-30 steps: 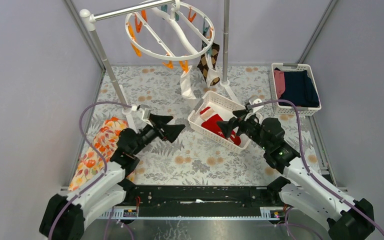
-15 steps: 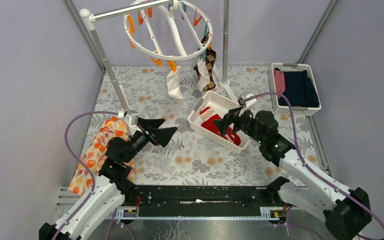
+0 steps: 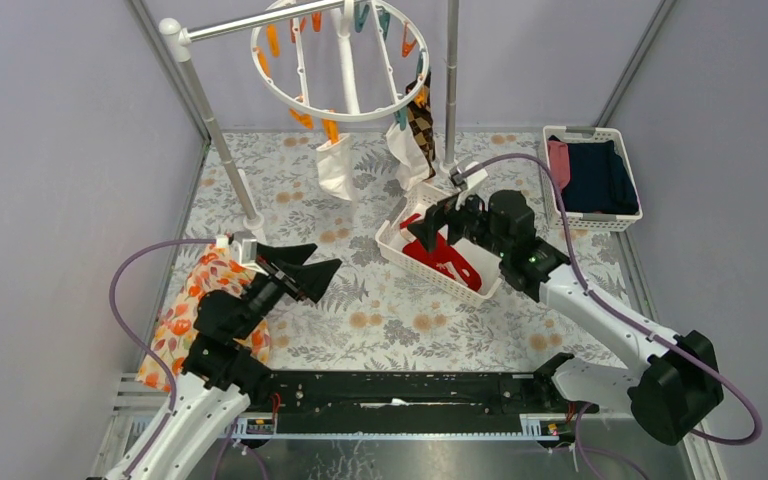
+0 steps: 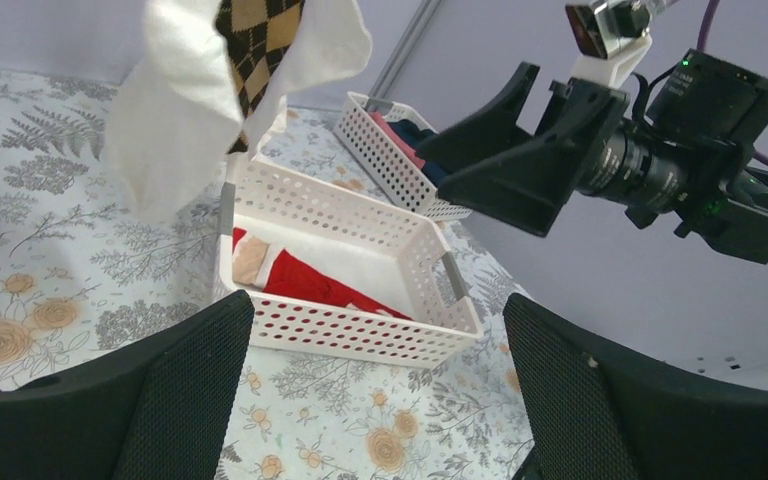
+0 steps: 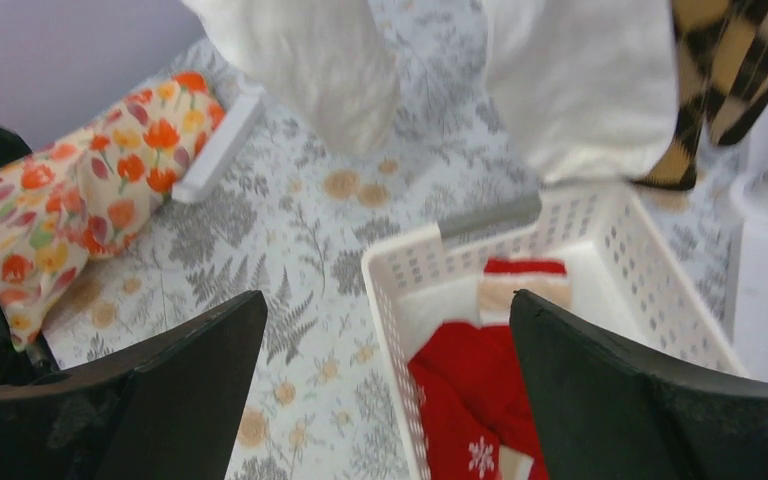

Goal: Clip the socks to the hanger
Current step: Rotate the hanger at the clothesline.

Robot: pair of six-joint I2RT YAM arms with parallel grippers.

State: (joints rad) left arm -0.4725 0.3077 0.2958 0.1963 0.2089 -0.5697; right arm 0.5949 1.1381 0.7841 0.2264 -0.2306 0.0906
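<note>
Right jaws, open and empty, hover over the basket (image 3: 425, 276), right of the table's middle, above the red socks (image 5: 455, 385). Left jaws, likewise open and empty, hang just left of the table's middle. The hanger (image 3: 346, 70) hangs over the far edge, with white socks (image 3: 338, 165) and an argyle sock (image 3: 422, 118) already clipped. Advisable: descend straight, pinch one red sock only, near its cuff and clear of the basket wall, leaving cuff edge free for a clip.

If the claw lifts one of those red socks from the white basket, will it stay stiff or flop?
Probably floppy: the red socks lie crumpled in the basket, so one would likely droop from a pinch. Probably light too: the white sock on the hanger dangles limp from one orange clothespin.
</note>
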